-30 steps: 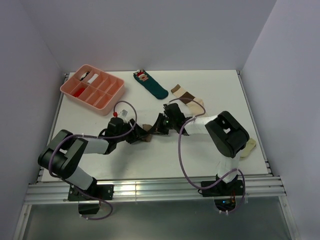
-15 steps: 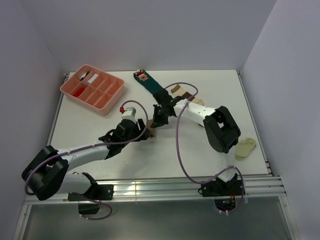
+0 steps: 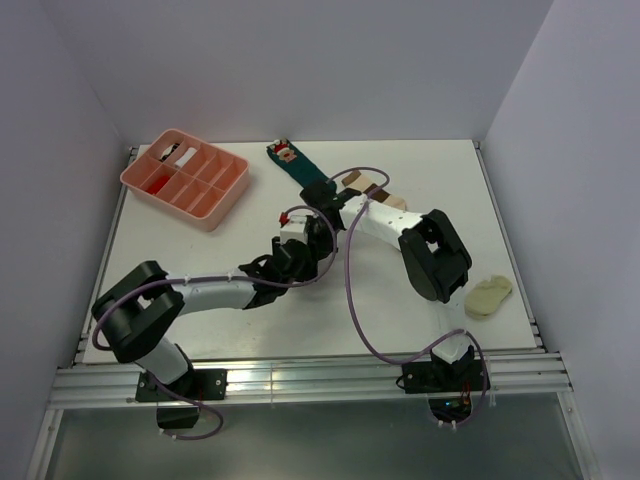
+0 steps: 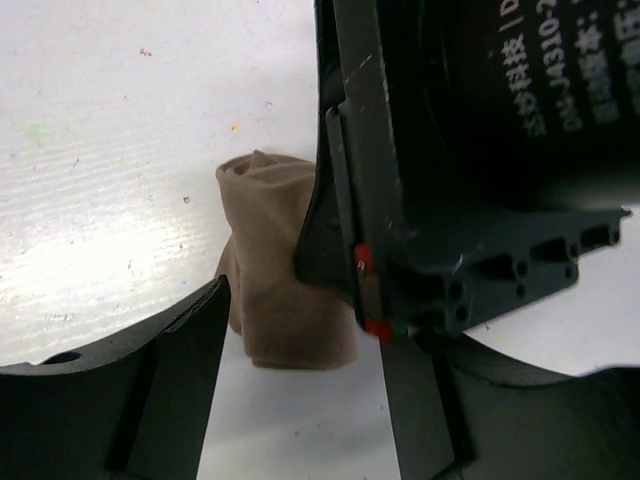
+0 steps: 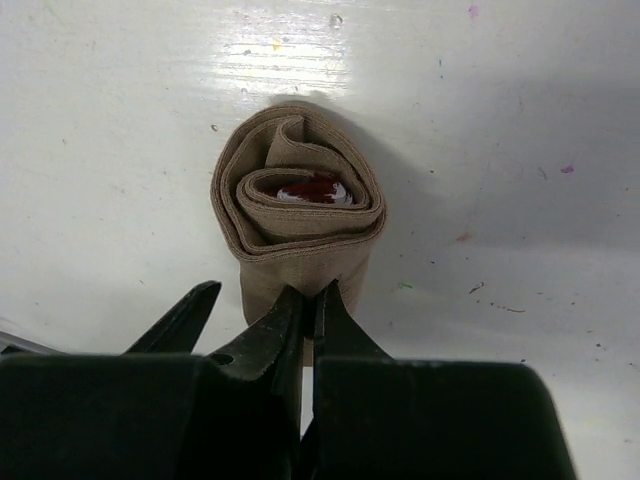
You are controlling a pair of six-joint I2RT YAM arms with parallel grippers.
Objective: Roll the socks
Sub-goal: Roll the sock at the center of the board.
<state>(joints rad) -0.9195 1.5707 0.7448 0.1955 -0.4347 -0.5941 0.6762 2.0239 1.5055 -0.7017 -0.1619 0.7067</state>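
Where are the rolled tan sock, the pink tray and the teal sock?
rolled tan sock (image 5: 300,215): right wrist view, spiral end.
pink tray (image 3: 165,205): top view, near wall.
teal sock (image 3: 305,172): top view, its middle.

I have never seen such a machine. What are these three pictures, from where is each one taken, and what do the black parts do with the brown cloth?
The machine is a left arm and a right arm, bolted at the near edge of a white table. The wide picture comes from a fixed camera above and behind them. The two close pictures come from cameras on the wrists.

On the table lie a pink divided tray, a dark teal sock, a banded sock and a pale piece.

The brown cloth is a tan sock, rolled up. The right tool is shut at the roll's end; whether it pinches the cloth is unclear. The left tool stands open beside the roll.
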